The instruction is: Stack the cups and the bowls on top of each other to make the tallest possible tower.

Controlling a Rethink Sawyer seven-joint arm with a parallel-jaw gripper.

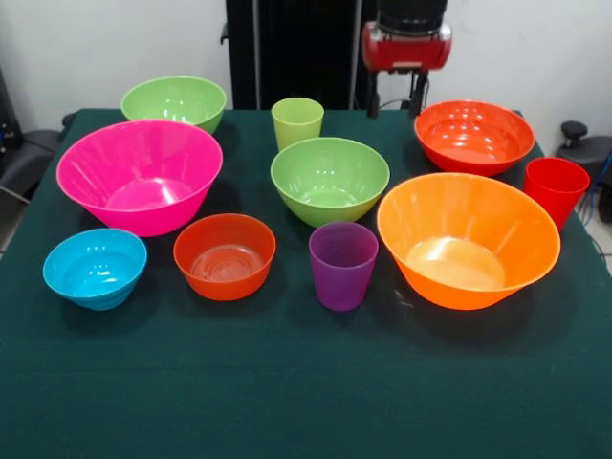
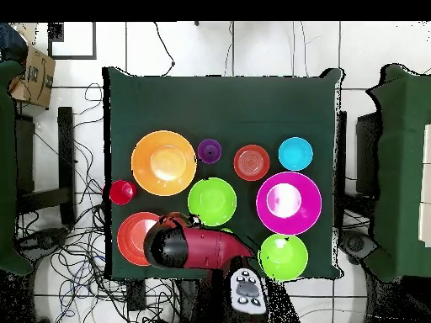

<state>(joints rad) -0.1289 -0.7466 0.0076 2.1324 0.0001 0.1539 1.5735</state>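
Cups and bowls stand apart on the green cloth (image 1: 287, 402), none stacked. We see the arm (image 1: 406, 43) only at the far edge, above the red-orange bowl (image 1: 473, 136), touching nothing; its pincer is open. From left: glossy blue bowl (image 1: 95, 268), pink bowl (image 1: 140, 176), small orange-red bowl (image 1: 225, 255), tapered purple cup (image 1: 342, 264), large orange bowl (image 1: 467, 238), red cup (image 1: 556, 189).

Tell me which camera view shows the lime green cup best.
The front view. There the lime green cup stands in plain sight behind the middle green bowl, showing its open rim and tapered side. In the overhead view the robot arm covers nearly all of it; only a green sliver may show.
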